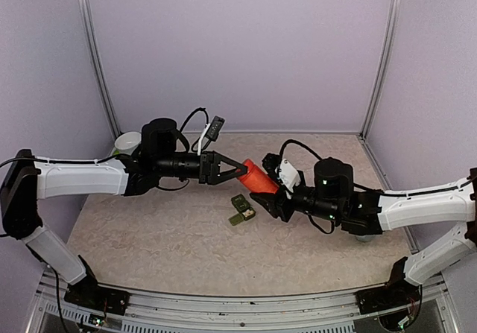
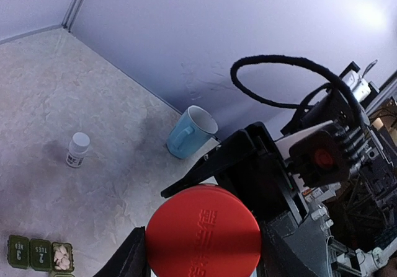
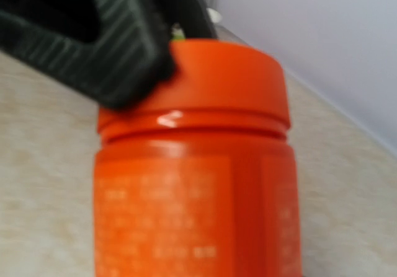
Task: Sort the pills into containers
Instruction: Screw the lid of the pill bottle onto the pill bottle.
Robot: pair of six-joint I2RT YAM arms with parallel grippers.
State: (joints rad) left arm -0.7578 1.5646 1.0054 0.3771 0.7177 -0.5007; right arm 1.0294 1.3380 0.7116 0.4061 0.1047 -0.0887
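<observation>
Orange bottle [image 1: 259,176] lies sideways btwn the tools, cap [image 2: 203,230] toward left tool [image 1: 242,170], which pinches it; right tool [image 1: 270,191] grips the body. Green containers [image 1: 241,208] sit just below.

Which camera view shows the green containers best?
Left wrist: the containers show their marks, and pills lie in one compartment. The top view shows them small, without detail. The right wrist view misses them; the bottle fills it.
</observation>
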